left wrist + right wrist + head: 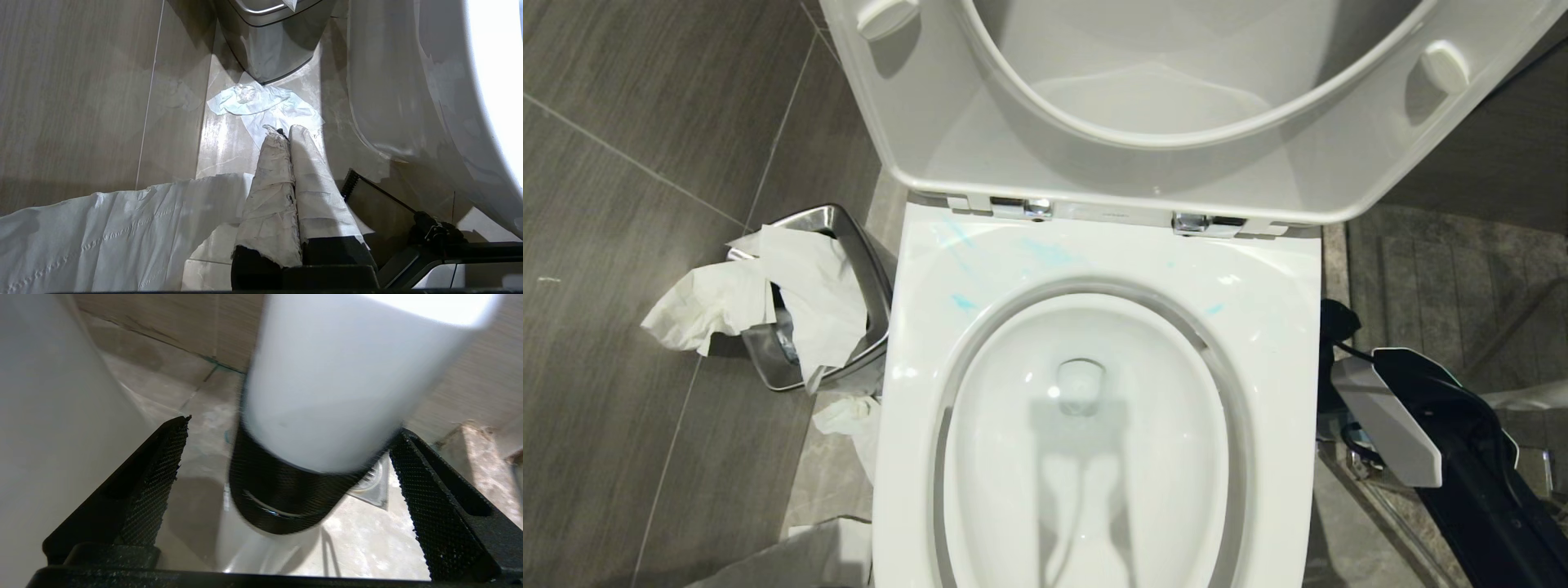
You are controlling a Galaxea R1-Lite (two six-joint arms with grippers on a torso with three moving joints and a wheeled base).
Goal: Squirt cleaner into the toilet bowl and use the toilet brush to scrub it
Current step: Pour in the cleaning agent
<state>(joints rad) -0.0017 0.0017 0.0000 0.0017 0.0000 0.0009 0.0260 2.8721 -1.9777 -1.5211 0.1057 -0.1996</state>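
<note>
The toilet bowl (907, 384) stands open in the head view, seat and lid raised. Turquoise cleaner (964, 302) shows as thin smears on the back of the rim. My right gripper (291, 428) is open, low beside the bowl's outer wall (49, 416). Between its jaws is a blurred white round body with a black ribbed band (282, 498); a gap separates it from one finger. I cannot tell whether this is the toilet brush. My left gripper (282, 131) is shut, its fingers wrapped in white paper, and it points at the floor.
A steel bin (849, 245) stuffed with tissue stands left of the bowl, with more tissue (261, 104) on the floor. A floor drain (374, 484) lies past the right gripper. The right arm (1388, 425) hangs to the right of the bowl.
</note>
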